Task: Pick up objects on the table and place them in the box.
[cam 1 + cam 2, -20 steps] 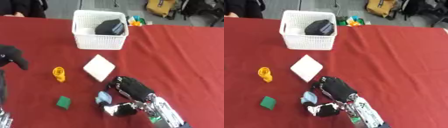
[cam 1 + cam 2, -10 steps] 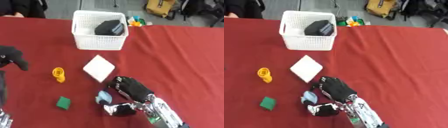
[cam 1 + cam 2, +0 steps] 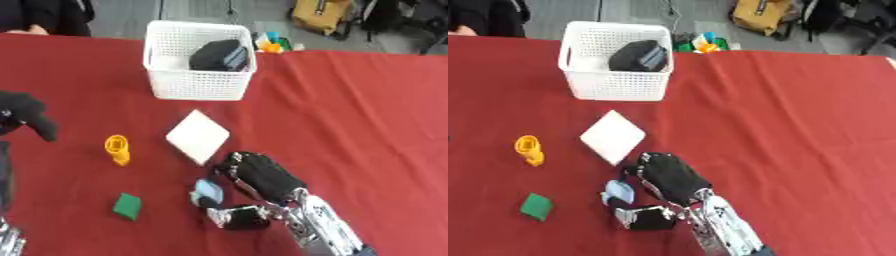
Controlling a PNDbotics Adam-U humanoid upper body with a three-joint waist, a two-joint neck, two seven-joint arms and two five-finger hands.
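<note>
the right hand [image 3: 258, 177] curls down over a pale blue object [image 3: 208, 190] on the red desk [image 3: 350, 115], fingers bent round it, seemingly to lift it. just beyond lies a white square [image 3: 198, 136]; farthest, the white box [image 3: 199, 82] waits.

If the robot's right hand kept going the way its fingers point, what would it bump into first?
The right robot hand points up and left across the red table. Going straight on, it would probably meet the pale blue object first, right at its fingertips. How high the hand rides is unclear.
</note>
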